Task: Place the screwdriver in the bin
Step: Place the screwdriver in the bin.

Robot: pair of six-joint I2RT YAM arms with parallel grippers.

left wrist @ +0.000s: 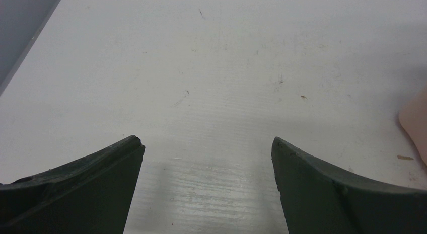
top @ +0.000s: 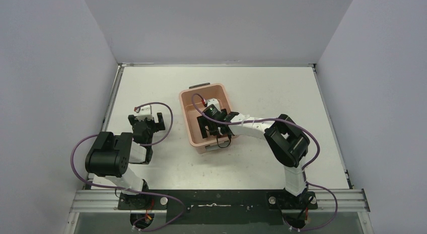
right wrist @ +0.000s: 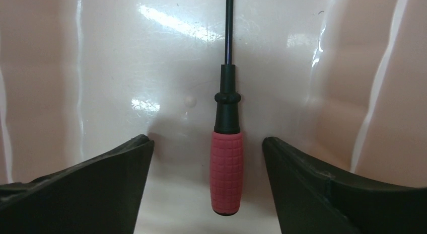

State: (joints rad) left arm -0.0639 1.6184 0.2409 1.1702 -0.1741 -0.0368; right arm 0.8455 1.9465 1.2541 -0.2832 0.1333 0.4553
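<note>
To the left, left tool [left wrist: 206, 141] spread wide and empty above the tabletop [left wrist: 211, 68], the bin [top: 184, 113] off at 3 o'clock. To the right, right tool [right wrist: 206, 139] down inside the bin, fingers [right wrist: 100, 183] parted and gripping nothing, the screwdriver [right wrist: 226, 168] flat on the bin floor between them: shaft toward 12 o'clock, red handle toward 6. Probably closing on the handle and a straight lift-out remaining.
</note>
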